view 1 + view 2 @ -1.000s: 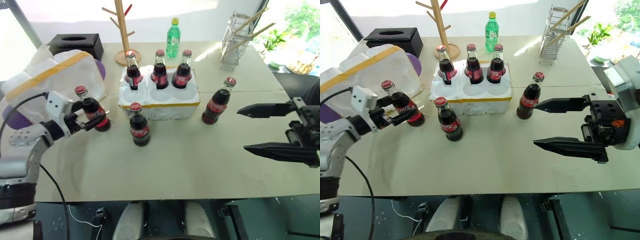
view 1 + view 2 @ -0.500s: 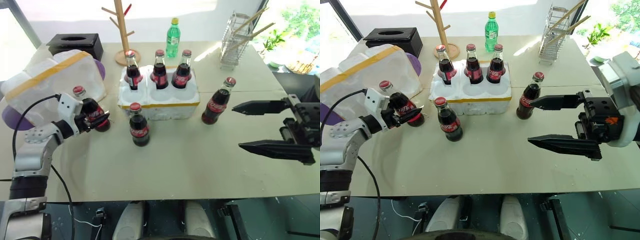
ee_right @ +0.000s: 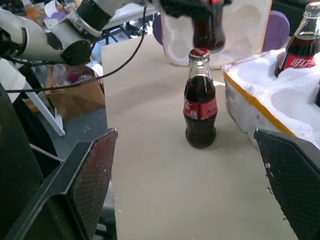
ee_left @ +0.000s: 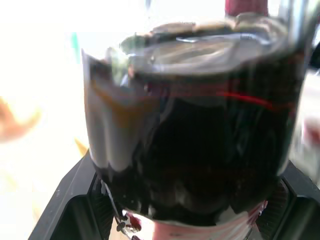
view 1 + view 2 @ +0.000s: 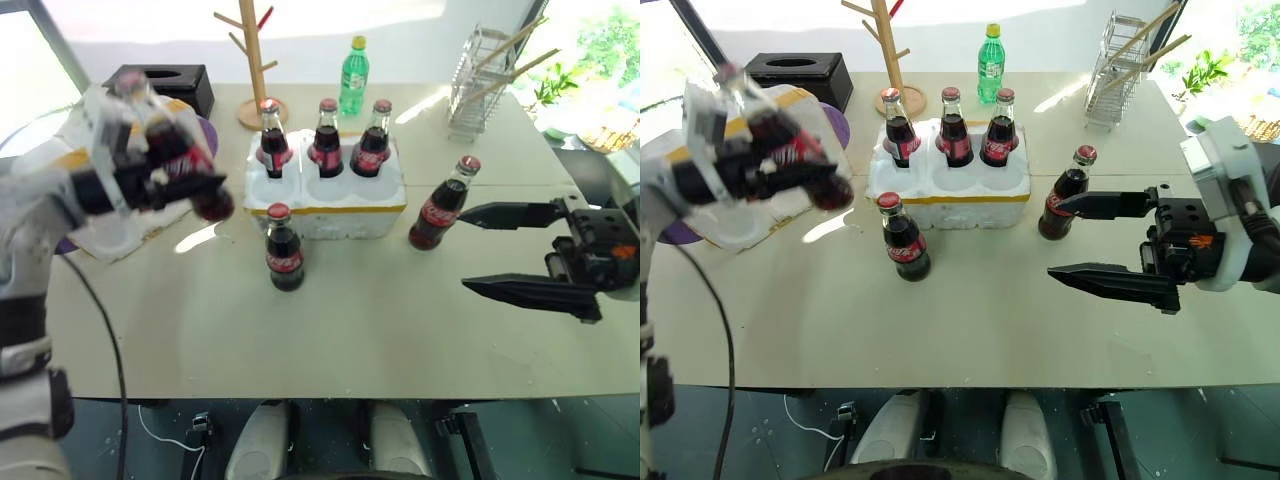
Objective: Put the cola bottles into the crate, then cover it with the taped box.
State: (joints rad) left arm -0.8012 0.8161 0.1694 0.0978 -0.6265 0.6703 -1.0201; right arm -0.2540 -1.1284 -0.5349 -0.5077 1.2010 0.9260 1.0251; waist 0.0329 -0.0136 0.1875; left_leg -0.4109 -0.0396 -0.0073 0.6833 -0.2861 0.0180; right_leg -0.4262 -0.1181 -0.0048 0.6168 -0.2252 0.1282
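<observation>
1. The left gripper [image 5: 185,180] was clamped on a cola bottle [image 5: 175,160], carrying it tilted in the air, clear of the table [image 5: 350,330]. In the left wrist view the dark glass sat wedged between the black fingers [image 4: 70,195].
2. Just behind that gripper lay the taped box [image 5: 760,190], white foam with a yellow band across it, partly hidden by the arm.
3. To the right of the left gripper stood the crate [image 5: 325,200], yellow strip along its front rim. Its three back wells each held an upright cola bottle [image 5: 271,140] [image 5: 326,140] [image 5: 374,140]; the three front wells stood empty.
4. Between the two grippers, just in front of the crate, one bottle [image 5: 284,250] stood upright on the table.
5. The right gripper [image 5: 500,250] hung wide open with nothing in it, its fingers pointing toward the crate.
6. Just beyond its far finger stood another bottle [image 5: 440,205], leaning a little, beside the crate's right end.
7. Farther back, past the crate, were a green bottle with a yellow cap [image 5: 353,78], a wooden peg stand [image 5: 252,60], a black tissue box [image 5: 160,82] and a wire rack [image 5: 480,70].
</observation>
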